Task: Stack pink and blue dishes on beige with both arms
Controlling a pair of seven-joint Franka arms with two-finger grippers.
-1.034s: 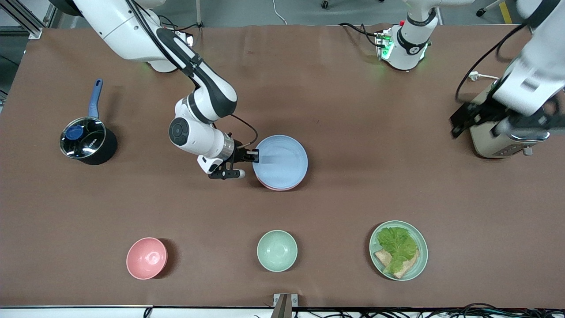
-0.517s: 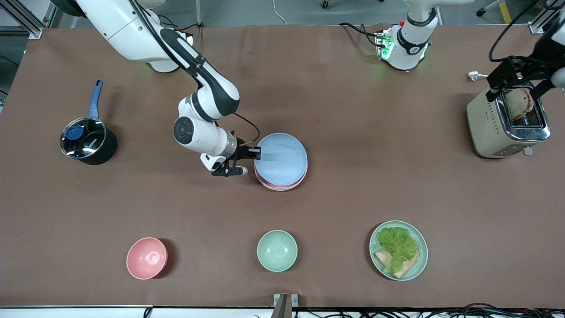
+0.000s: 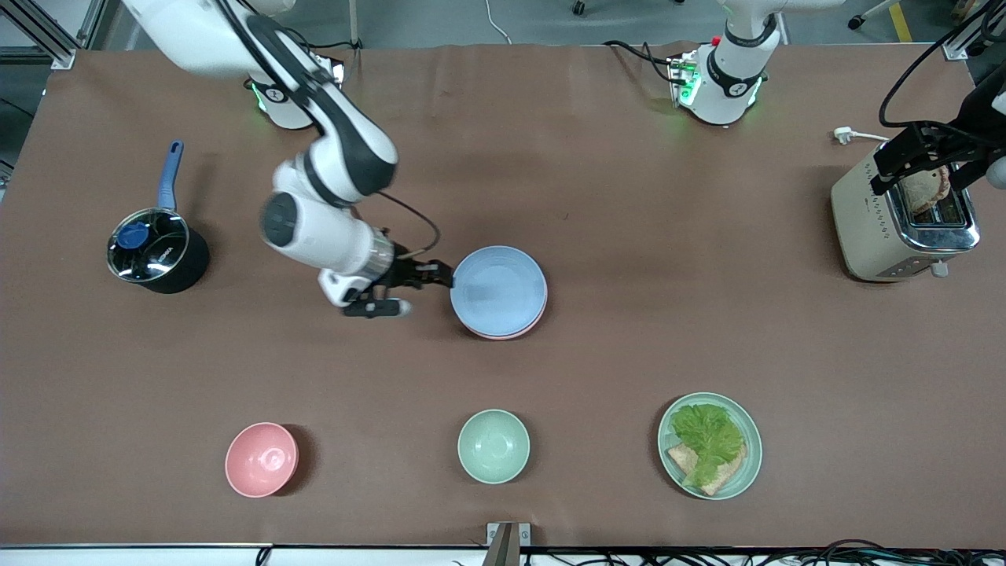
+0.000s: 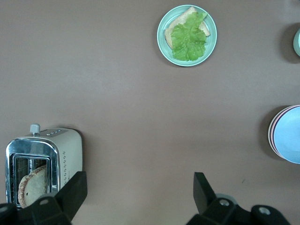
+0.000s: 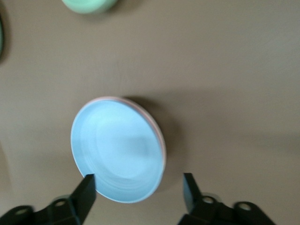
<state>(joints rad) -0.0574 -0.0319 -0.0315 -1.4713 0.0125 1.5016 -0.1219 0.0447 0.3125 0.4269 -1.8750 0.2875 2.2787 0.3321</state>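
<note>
Now: round matte light blue plate (image 3: 498, 291) on pale pink plate (image 3: 507, 333) | right gripper (image 3: 424, 289) beside it, jaws wide, empty | left gripper (image 4: 138, 194) over silver toaster (image 3: 904, 228), jaws wide.

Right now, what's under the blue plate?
Under the blue plate only a pink plate's rim shows. Whether a beige plate lies under that cannot be seen; the stack covers it.

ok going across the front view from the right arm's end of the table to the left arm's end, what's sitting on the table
saucepan → pink bowl → right gripper, fingers open beside the stack → blue plate on the pink plate → green plate of lettuce and bread → toaster with the left gripper over it
</note>
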